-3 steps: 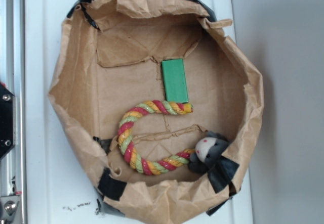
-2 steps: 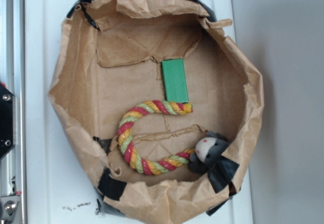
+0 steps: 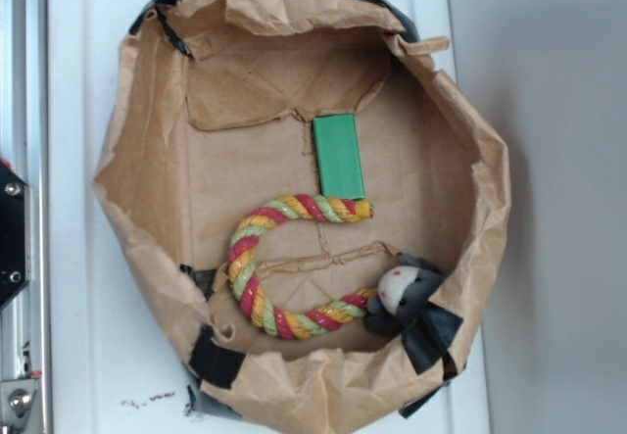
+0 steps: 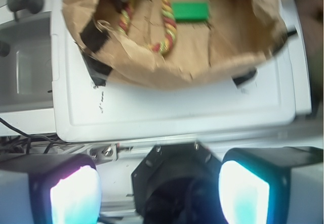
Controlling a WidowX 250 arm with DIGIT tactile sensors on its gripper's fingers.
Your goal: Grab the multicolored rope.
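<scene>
The multicolored rope (image 3: 257, 267), twisted red, yellow and light green, lies bent in a C on the floor of a crumpled brown paper bag (image 3: 147, 160). In the wrist view the rope (image 4: 167, 24) shows near the top, far from my gripper (image 4: 159, 193). My gripper is open, its two pads wide apart with nothing between them, above the robot's black base, outside the bag. The gripper does not show in the exterior view.
A green block (image 3: 338, 155) lies just above the rope's upper end. A small grey-and-white plush toy (image 3: 404, 292) touches the rope's lower end. The bag stands on a white tray (image 3: 78, 258) and its raised paper walls ring the objects. Black tape (image 3: 216, 361) patches the rim.
</scene>
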